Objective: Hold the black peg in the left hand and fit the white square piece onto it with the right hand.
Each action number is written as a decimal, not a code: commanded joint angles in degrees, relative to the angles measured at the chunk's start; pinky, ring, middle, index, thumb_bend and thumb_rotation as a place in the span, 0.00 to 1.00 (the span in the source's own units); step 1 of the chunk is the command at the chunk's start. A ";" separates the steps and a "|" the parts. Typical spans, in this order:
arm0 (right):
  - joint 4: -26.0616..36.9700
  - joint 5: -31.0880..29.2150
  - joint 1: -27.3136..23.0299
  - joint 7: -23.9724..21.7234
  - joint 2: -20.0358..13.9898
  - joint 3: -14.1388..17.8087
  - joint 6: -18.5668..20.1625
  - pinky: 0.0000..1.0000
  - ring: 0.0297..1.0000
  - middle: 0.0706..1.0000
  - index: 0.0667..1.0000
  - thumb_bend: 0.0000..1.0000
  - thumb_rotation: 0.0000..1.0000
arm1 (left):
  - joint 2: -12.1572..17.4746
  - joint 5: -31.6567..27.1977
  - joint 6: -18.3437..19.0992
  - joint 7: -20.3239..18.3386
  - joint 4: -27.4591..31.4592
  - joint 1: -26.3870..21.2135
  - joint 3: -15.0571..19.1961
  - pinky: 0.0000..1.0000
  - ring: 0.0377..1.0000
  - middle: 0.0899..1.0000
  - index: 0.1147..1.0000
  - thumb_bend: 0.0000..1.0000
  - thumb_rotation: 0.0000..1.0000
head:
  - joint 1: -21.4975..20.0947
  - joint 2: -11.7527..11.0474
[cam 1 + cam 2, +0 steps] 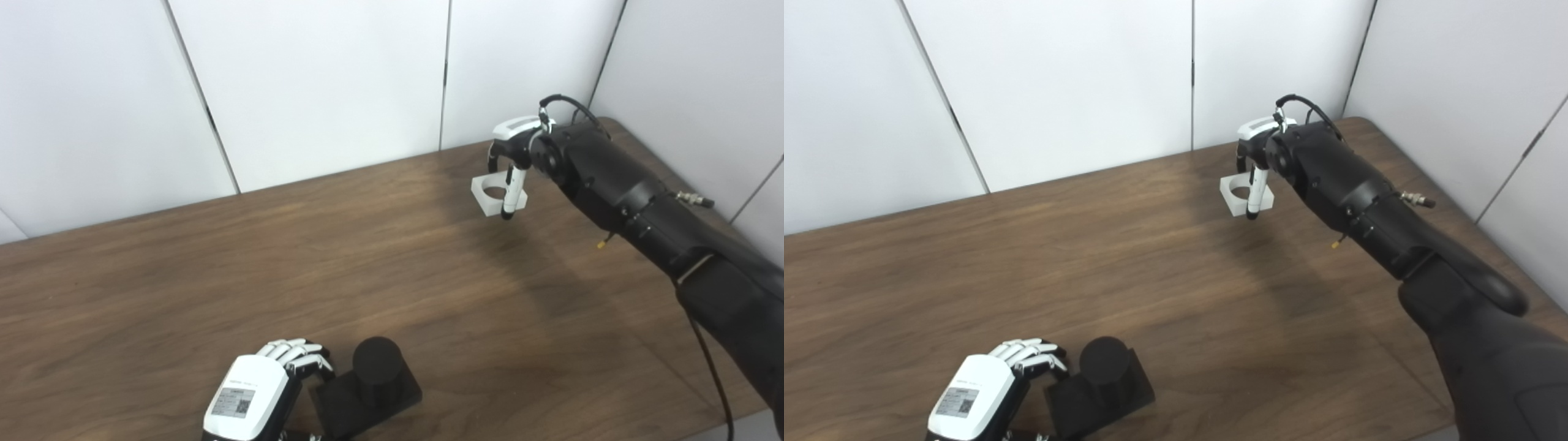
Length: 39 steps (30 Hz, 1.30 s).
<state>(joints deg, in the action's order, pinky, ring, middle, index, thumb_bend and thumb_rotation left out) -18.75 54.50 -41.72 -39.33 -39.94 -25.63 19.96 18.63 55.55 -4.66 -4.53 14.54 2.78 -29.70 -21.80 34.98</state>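
Dark brown wood-grain worktop [245,269], bordered at the rear by white wall panels, with a rounded far right corner. Black peg [376,367] stood upright on its square black base, base flat on the worktop near the front edge, left of centre. Left robot hand [257,392] positioned just beside the base, fingers curled against its left side. White square piece [490,195] located near the far right corner; contact with the worktop could not be determined.
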 commanded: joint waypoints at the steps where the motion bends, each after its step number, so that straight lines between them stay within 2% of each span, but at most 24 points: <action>1: -0.01 -0.27 -2.04 3.29 -0.37 1.45 -1.03 0.97 1.00 0.94 0.71 0.91 0.25 | 0.53 3.89 1.04 -4.04 -1.79 1.10 -1.59 0.80 0.79 0.73 0.42 0.52 0.05 | 0.00 0.04; 5: -0.45 -1.40 -1.46 5.28 -0.19 2.02 -2.23 0.92 0.98 0.92 0.63 0.86 0.20 | 0.36 3.81 0.98 -4.02 -1.68 1.15 -1.44 0.80 0.78 0.72 0.42 0.52 0.05 | 0.19 0.12; 14: -0.81 -1.51 -0.14 6.36 -0.08 1.84 -3.01 0.92 0.98 0.92 0.62 0.85 0.17 | 0.26 4.41 1.23 -4.54 -1.50 1.10 -1.34 0.80 0.79 0.73 0.42 0.52 0.05 | 0.37 0.30; 19: -0.76 -0.92 0.64 6.64 0.13 1.42 -2.52 0.91 0.98 0.93 0.66 0.86 0.19 | 0.16 4.26 1.58 -5.00 -1.04 1.21 -1.18 0.80 0.79 0.73 0.42 0.52 0.05 | 0.60 0.57; 26: -0.53 -1.46 1.30 6.92 0.24 1.85 -2.07 0.92 0.98 0.93 0.66 0.86 0.18 | 0.25 4.49 2.16 -5.33 -0.46 1.27 -1.28 0.80 0.79 0.73 0.42 0.52 0.05 | 0.78 0.78; 31: -0.84 -1.81 1.79 8.84 0.03 1.88 -3.70 0.88 0.96 0.91 0.63 0.85 0.17 | 0.11 4.11 2.16 -5.16 -0.53 1.21 -1.13 0.81 0.79 0.73 0.42 0.52 0.05 | 0.98 0.82; 32: -0.90 -2.32 2.07 9.93 -0.02 2.19 -4.58 0.86 0.95 0.89 0.59 0.83 0.15 | 0.06 4.16 2.21 -5.20 -0.49 1.22 -1.10 0.80 0.79 0.73 0.42 0.52 0.05 | 0.98 0.82; 33: -1.03 -2.83 2.32 11.00 -0.08 2.50 -5.46 0.84 0.93 0.88 0.53 0.68 0.14 | 0.05 4.23 2.23 -5.28 -0.45 1.20 -1.09 0.80 0.79 0.73 0.42 0.52 0.05 | 0.98 0.82; 35: -1.48 -3.70 2.69 12.68 -0.11 3.14 -6.83 0.82 0.91 0.84 0.47 0.56 0.13 | 0.06 4.36 2.26 -5.36 -0.47 1.15 -1.08 0.80 0.79 0.73 0.42 0.52 0.05 | 0.98 0.82; 39: -1.65 -4.21 2.86 13.44 -0.36 3.47 -7.83 0.81 0.89 0.81 0.45 0.52 0.13 | 0.11 4.36 2.18 -5.32 -0.53 1.13 -1.03 0.80 0.79 0.73 0.42 0.52 0.05 | 0.98 0.82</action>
<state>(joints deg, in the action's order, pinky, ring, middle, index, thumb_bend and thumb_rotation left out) -20.33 50.43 -36.96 -27.57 -38.83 -23.24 13.00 17.98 56.65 -2.81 -6.53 15.75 2.94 -29.40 -20.74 35.77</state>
